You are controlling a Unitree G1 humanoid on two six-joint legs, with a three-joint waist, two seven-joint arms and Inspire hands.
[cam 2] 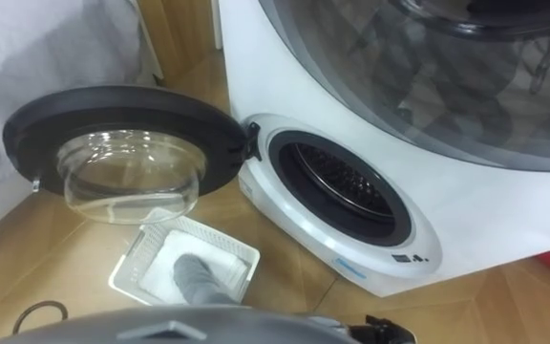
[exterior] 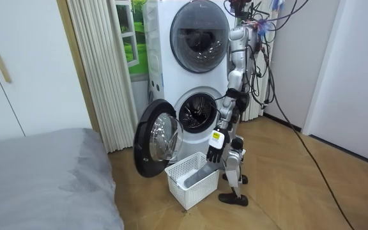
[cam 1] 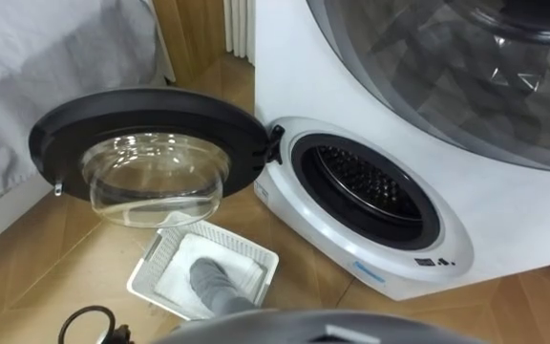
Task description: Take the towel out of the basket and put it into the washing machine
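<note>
Grey towel point(cam 1: 213, 282) bunched in white basket point(cam 1: 246, 246) at 6 o'clock. Left hand point(exterior: 214, 148) hangs just above; its grip is open. Advice: pinch towel's top end, lift clear of rim, carry toward 2 o'clock into drum opening point(cam 1: 366, 186), clear of door point(cam 1: 141, 110) at 10 o'clock.

We saw a silver-white torso and arm, a black hand point(exterior: 214, 151) with a pale tag, black feet, and tangled cables at two o'clock.
</note>
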